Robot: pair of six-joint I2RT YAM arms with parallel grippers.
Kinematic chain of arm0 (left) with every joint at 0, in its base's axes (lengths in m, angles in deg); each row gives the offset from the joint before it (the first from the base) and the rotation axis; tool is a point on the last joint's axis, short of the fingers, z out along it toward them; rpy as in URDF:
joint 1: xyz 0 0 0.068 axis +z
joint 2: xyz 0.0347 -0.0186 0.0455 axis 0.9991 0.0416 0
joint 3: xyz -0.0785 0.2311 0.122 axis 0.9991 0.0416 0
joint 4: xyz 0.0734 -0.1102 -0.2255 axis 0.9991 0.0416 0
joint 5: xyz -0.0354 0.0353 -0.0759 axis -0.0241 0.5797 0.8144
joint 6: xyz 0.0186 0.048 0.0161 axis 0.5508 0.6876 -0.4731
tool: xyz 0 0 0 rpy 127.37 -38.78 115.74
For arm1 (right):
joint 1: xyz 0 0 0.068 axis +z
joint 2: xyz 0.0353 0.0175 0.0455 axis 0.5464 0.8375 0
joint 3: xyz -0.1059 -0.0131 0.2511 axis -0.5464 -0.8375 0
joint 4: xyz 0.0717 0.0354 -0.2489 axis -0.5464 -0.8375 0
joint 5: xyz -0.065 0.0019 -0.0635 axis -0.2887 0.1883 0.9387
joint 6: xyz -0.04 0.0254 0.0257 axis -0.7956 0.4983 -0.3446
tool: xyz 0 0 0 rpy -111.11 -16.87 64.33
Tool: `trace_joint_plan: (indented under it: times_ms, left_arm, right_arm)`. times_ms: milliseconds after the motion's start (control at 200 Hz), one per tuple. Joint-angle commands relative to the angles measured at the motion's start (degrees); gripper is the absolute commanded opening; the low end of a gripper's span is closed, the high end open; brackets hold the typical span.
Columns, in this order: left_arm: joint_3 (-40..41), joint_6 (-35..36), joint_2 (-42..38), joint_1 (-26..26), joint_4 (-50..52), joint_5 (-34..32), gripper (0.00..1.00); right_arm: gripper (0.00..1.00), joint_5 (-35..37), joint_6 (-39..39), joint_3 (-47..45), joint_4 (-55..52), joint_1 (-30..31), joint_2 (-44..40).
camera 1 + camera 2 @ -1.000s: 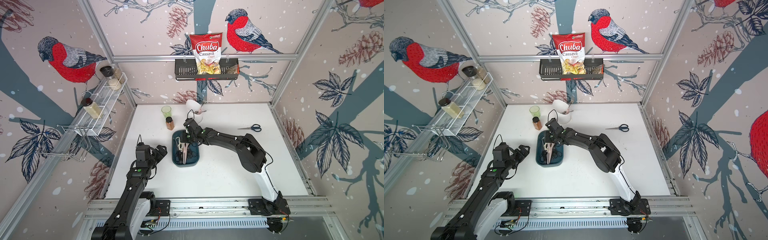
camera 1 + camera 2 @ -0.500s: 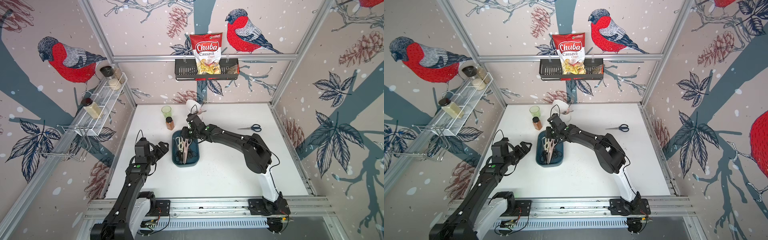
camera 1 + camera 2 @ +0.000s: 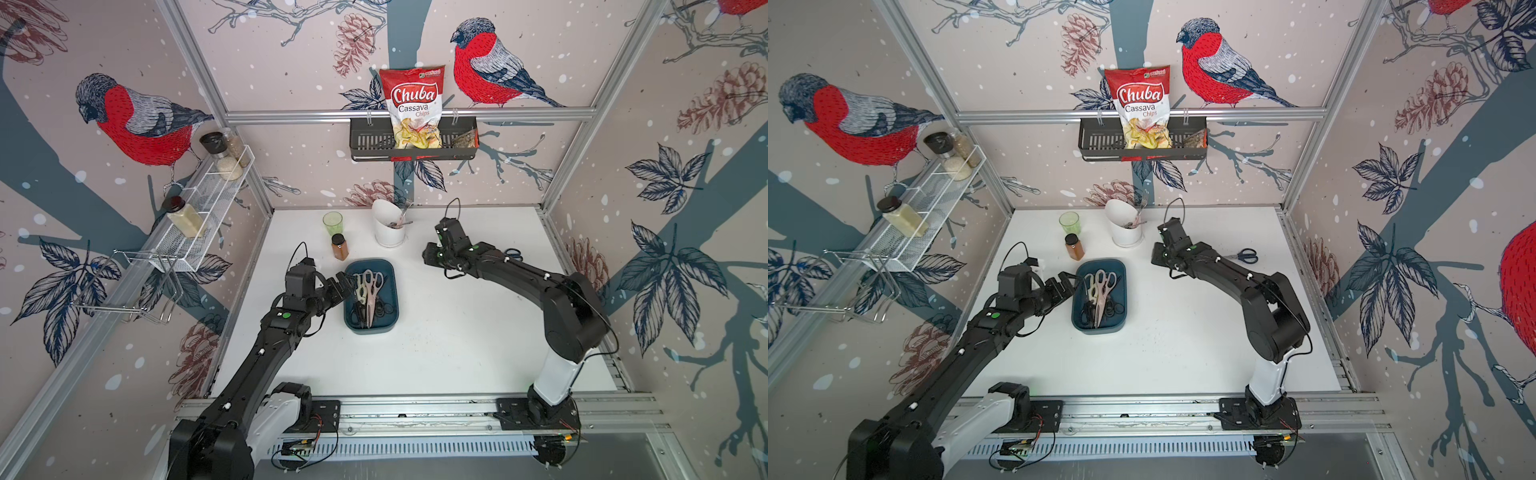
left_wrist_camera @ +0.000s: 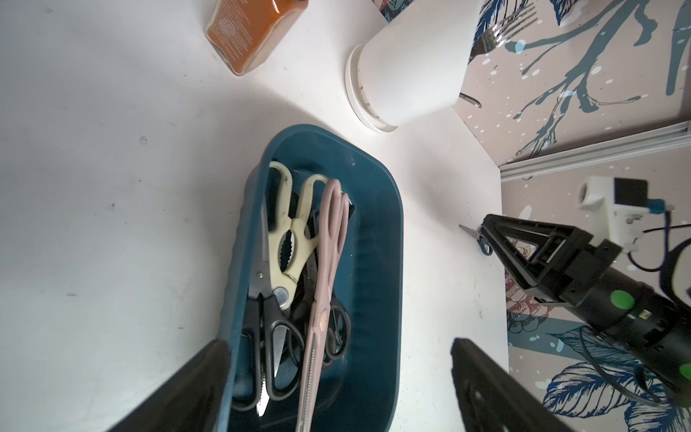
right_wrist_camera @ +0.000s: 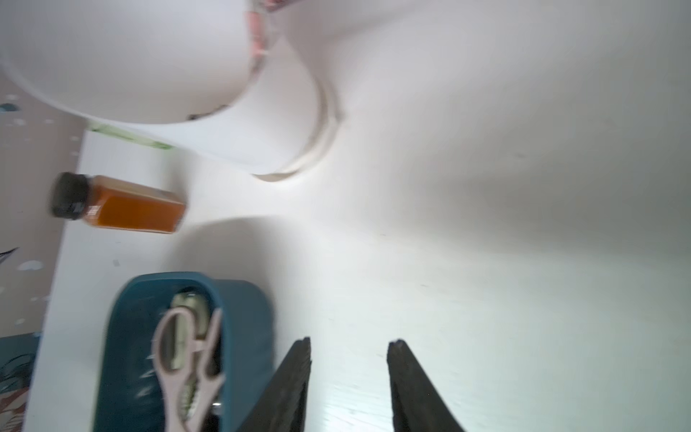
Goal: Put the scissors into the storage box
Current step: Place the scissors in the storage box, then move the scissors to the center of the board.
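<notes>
Scissors [image 3: 1242, 255]: blue pair outside; my right gripper [image 5: 350, 342] spread, empty; left gripper [image 4: 336, 349] spread beside storage box [image 4: 377, 243], may knock it.

Both top views hang high above the front rail [image 3: 415, 409] at 6 o'clock. They face steeply down toward the back wall at 12 and stand far enough back to hold the whole table [image 3: 436, 353], so they share nearly everything, slightly shifted sideways. The left wrist camera sits close over the storage box [image 4: 377, 262] and looks down toward about 1 o'clock. The right wrist camera rides low near the table, blurred, facing about 9 o'clock. Both wrist views share the box, the white cup [image 4: 407, 67] and the orange bottle [image 5: 134, 213].
</notes>
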Motion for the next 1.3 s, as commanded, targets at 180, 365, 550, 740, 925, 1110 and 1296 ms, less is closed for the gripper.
trace_joint_plan:
  times_ms: [180, 365, 550, 740, 925, 1110, 1296]
  left_arm:
    - [-5.34, 1.76, 7.69, -8.93, -0.97, -4.48, 0.96]
    - [-8.67, 2.42, 13.17, -14.81, -0.85, -8.23, 0.96]
    - [-10.02, 1.90, 15.99, -16.54, -1.42, -9.12, 0.95]
    - [-9.56, 1.86, 16.15, -16.75, -1.06, -10.27, 0.96]
    - [-8.78, 1.67, 16.16, -16.74, -0.94, -10.81, 0.96]
    - [-8.36, 1.44, 16.09, -16.76, -0.87, -10.98, 0.96]
    - [-8.60, 1.26, 16.63, -16.78, -0.74, -11.08, 0.96]
  right_arm:
    - [0.41, -1.82, -4.18, -15.29, 0.67, -19.45, -7.75]
    - [0.42, -3.52, -5.82, -15.80, 2.27, -30.92, -6.16]
    - [0.43, -6.33, -6.83, -10.69, 3.31, -36.64, -0.07]
    - [0.44, -7.15, -8.70, -5.38, 3.97, -37.70, 4.61]
    - [0.44, -7.37, -10.39, -1.04, 4.33, -37.64, 8.30]
    - [0.44, -7.37, -12.56, 0.45, 5.23, -37.61, 10.87]
    - [0.45, -6.77, -14.70, 0.71, 6.61, -37.61, 12.23]
